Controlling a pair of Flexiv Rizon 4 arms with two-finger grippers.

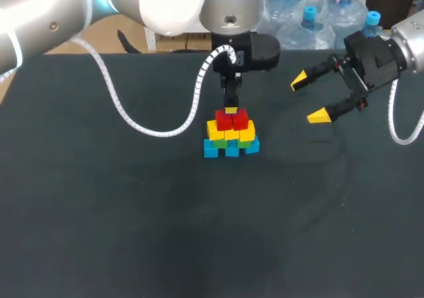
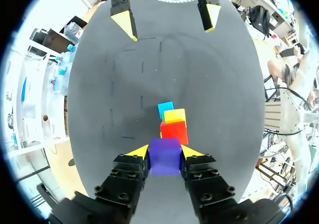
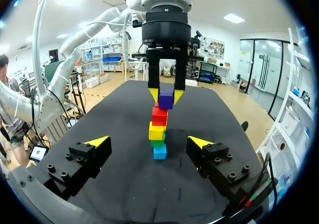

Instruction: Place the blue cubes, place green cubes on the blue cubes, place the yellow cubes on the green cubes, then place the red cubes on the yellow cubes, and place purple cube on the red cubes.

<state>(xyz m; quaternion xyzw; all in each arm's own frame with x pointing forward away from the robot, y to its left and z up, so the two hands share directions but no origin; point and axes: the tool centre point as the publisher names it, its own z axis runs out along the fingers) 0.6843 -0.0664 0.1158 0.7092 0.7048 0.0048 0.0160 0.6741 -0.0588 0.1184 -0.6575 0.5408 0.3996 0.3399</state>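
1. The left gripper is closed narrowly on the purple cube. One yellow-tipped finger presses each of two opposite faces. The fingers point straight down.
2. The purple cube is held directly over the red cubes, at the top of the stack. In the right wrist view its lower face meets the red layer. The views do not show whether it rests there or is just clear of it.
3. In the head view the left gripper covers the purple cube from above. Only its yellow tips show over the stack.
4. Stack order from the top, below the purple cube:
   - red cubes, two side by side;
   - yellow cubes, a wider row under the red;
   - green cubes, mostly hidden between yellow and blue;
   - blue cubes, the bottom row, on the worktop.
5. The stack stands near the middle of the worktop, towards its far edge.
6. The right gripper is spread wide and holds nothing. It hangs above the worktop, well apart from the stack on the right side, with its fingers aimed at the stack.
7. In the right wrist view the stack stands ahead of the right gripper, in line with the gap between its fingers.
8. A white coiled cable hangs from the left arm and loops over the worktop beside the stack.
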